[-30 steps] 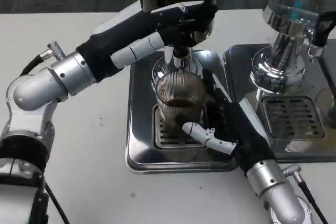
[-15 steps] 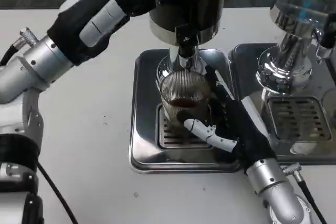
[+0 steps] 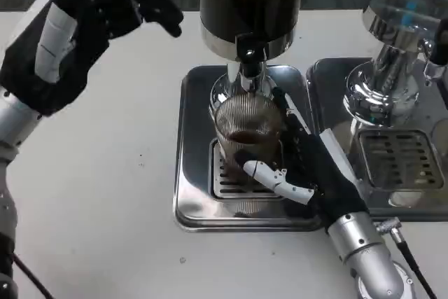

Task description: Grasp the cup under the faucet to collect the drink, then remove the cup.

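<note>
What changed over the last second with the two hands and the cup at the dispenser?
The left hand let go of the dispenser tap and drew back to the left; it now hangs over the white table, holding nothing. The right hand stays wrapped around the ribbed glass cup, which still stands under the faucet on the steel drip tray with dark drink inside.

One cup (image 3: 246, 131), two dispensers (image 3: 250, 12), two hands (image 3: 308, 162)

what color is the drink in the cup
Dark brown, seen through the ribbed clear cup in the head view.
</note>
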You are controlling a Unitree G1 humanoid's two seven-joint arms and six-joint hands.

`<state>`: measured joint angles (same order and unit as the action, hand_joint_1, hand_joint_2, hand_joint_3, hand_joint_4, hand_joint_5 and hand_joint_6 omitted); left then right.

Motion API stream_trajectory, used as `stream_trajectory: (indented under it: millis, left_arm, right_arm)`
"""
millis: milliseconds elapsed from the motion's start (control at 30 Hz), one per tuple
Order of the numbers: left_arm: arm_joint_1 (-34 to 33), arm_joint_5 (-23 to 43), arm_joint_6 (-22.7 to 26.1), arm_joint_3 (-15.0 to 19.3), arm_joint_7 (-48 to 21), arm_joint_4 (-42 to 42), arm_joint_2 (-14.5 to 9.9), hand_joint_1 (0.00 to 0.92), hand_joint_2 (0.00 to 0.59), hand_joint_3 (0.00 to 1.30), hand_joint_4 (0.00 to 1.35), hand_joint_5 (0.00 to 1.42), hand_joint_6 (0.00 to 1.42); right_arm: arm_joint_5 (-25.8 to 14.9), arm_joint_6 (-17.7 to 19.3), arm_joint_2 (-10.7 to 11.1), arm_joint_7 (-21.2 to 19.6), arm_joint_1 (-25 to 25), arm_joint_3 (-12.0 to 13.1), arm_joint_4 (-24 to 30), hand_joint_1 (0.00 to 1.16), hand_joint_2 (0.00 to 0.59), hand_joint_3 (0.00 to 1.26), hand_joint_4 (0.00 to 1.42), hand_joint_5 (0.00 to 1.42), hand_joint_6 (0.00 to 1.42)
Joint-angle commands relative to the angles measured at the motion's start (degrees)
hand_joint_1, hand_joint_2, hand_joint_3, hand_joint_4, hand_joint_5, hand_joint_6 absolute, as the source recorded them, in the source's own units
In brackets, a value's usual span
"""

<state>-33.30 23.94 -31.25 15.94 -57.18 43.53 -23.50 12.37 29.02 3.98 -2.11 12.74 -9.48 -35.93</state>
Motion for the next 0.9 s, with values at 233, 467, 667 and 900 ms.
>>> stream_trajectory:
  millis: [233,467,667,900]
  left_arm:
    - [6.30,-6.34,-4.67,-0.76,3.48,7.78,-1.72,0.000,0.093,0.47,0.50,0.53,0.41]
    - [8.42,-8.61,-5.64,-1.33,5.67,11.78,-1.95,0.000,0.102,0.47,0.50,0.53,0.41]
    - [9.39,-9.71,-6.00,-1.46,6.64,13.31,-1.95,0.000,0.110,0.47,0.50,0.53,0.41]
    - [10.23,-9.94,-6.03,-1.61,7.29,13.45,-2.04,0.000,0.121,0.47,0.51,0.52,0.41]
  right_arm:
    - [2.59,-0.35,0.87,-0.66,-0.15,-0.89,-0.56,0.64,0.222,0.00,0.00,0.00,0.07]
    - [4.16,-1.35,0.39,-2.57,0.23,-1.12,-0.43,0.64,0.213,0.00,0.00,0.00,0.10]
    - [6.05,-3.13,-0.80,-5.30,1.24,-1.94,-1.16,0.65,0.212,0.00,0.00,0.05,0.15]
    - [8.06,-5.40,-1.64,-7.93,2.20,-3.11,-2.06,0.67,0.211,0.00,0.00,0.15,0.29]
